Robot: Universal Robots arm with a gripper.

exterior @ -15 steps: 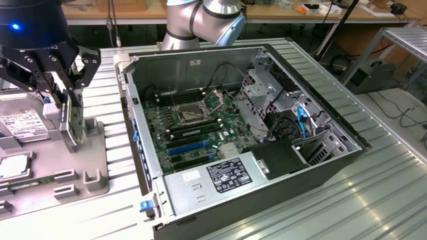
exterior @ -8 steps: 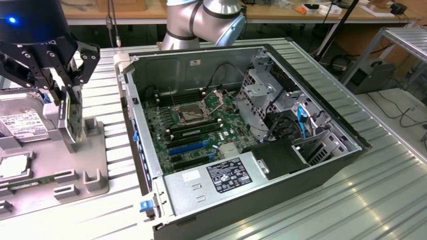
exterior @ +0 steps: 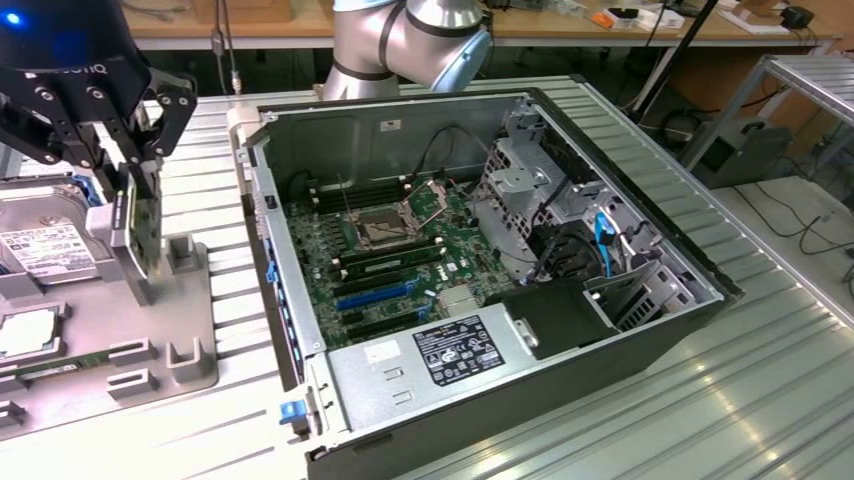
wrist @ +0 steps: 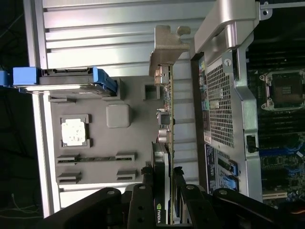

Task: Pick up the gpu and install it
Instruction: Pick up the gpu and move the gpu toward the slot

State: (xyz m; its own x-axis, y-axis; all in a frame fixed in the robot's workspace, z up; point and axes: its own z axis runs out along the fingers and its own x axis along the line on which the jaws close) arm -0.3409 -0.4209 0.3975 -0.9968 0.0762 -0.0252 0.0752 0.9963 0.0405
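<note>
Over the gray tray (exterior: 198, 310), at the ext. view's left, my pincer (exterior: 131, 180) is clenched on the gpu (exterior: 134, 240). The card stands on edge, low end down by the tray. Grab looks done; install is not, I think. A hard drive (exterior: 40, 240) lies just beside. The open PC case (exterior: 641, 330) sits apart, w/ its side wall (exterior: 260, 250) in between.
</note>
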